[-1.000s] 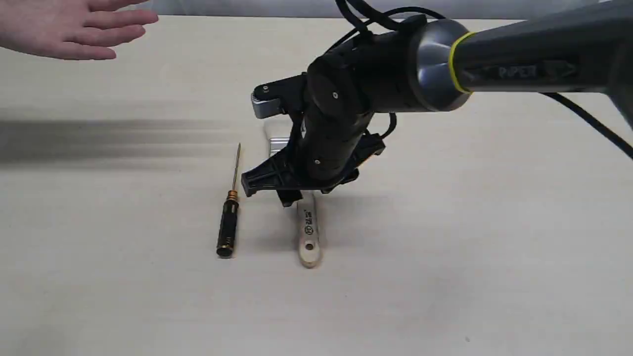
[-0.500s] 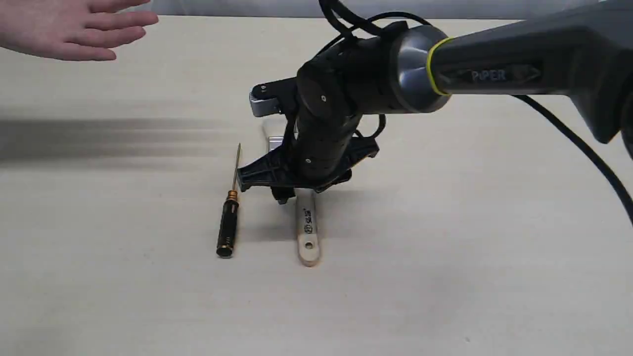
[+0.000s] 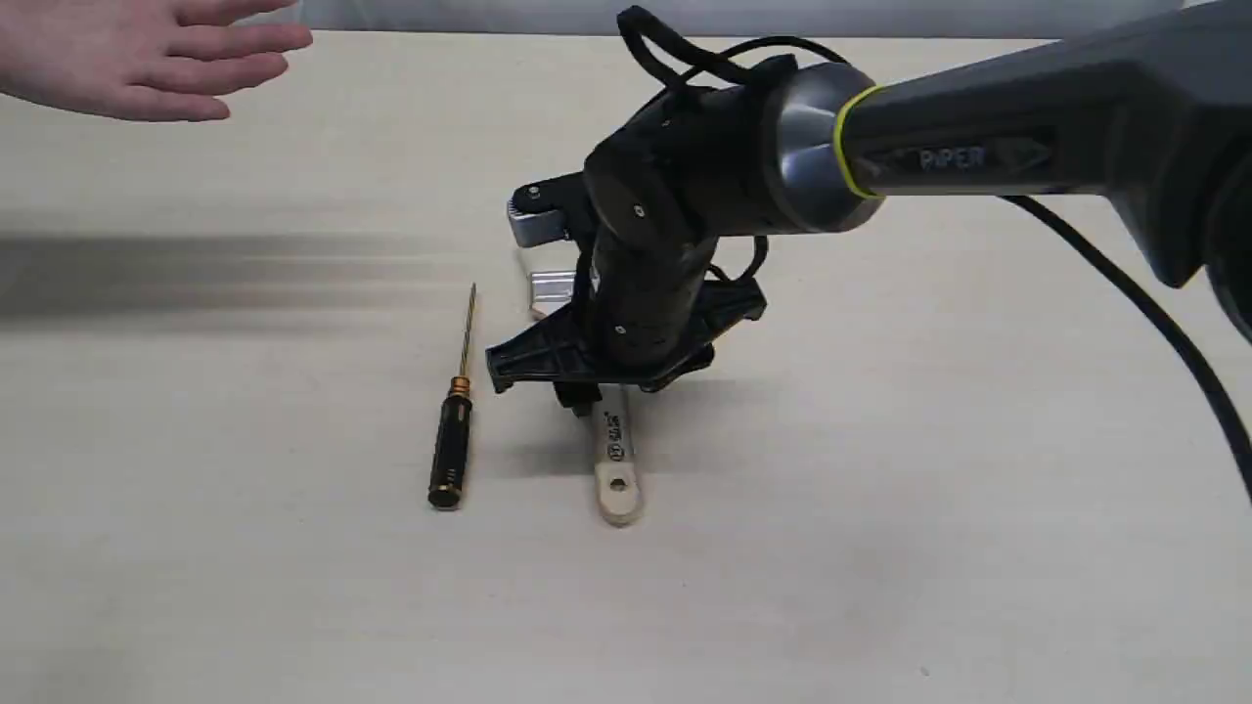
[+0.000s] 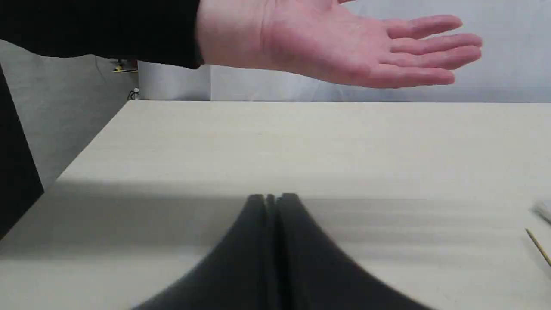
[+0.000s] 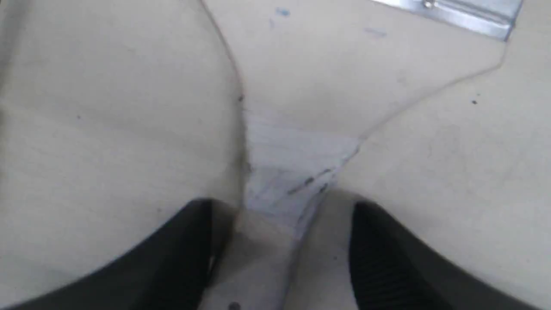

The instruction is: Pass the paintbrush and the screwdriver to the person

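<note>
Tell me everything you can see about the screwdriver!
The screwdriver is slim, with a black handle, gold-coloured bands at both ends and a long thin brass-coloured shaft. It lies flat on the pale table, handle toward the camera, shaft tip pointing away. The paintbrush lies beside it, apart. Nothing holds or touches it except the table.

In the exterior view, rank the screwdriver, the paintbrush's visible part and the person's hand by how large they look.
1. The person's hand, cut off by the frame edge, covers the most area.
2. Screwdriver and paintbrush: unsure. The screwdriver looks longer but thinner; the right gripper hides the brush's middle.
</note>
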Tool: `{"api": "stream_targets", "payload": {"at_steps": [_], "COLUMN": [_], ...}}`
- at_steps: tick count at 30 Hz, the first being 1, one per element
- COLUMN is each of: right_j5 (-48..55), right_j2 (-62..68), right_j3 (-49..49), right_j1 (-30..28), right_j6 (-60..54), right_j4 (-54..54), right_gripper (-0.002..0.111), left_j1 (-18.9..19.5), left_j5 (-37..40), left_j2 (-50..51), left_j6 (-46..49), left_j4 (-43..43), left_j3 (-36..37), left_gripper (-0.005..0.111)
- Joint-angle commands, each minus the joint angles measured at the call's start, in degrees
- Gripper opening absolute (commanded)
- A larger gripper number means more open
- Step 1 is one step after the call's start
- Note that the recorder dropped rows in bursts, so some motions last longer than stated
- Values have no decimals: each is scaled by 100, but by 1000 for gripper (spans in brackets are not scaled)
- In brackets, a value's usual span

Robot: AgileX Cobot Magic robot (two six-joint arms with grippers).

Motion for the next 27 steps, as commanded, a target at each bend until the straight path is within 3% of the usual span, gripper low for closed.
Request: {"api": "stream_targets", "payload": {"at_steps": [1,6,15,27], "right_j5": [-46,-241,-517,-322], "right_j2": [12,12,-303,-2320], "right_j3": [21,21,21,21], "right_j1": [7,7,21,35], "right_j6": [46,-110,-130,-1073], "right_j4": [-20,-97,-359,143], "right_gripper": [38,5,4,4], "left_j1": [-32,-32,-32,-32], "left_j5": [-70,-70,-70,-59], "left_j2": [-14,-14,-14,-14], "left_j6": [-12,-12,-12,-12], "left_j4": [-9,-9,-9,-25], "left_j3": [12,12,12,12], "left_gripper": [0,0,0,0]}}
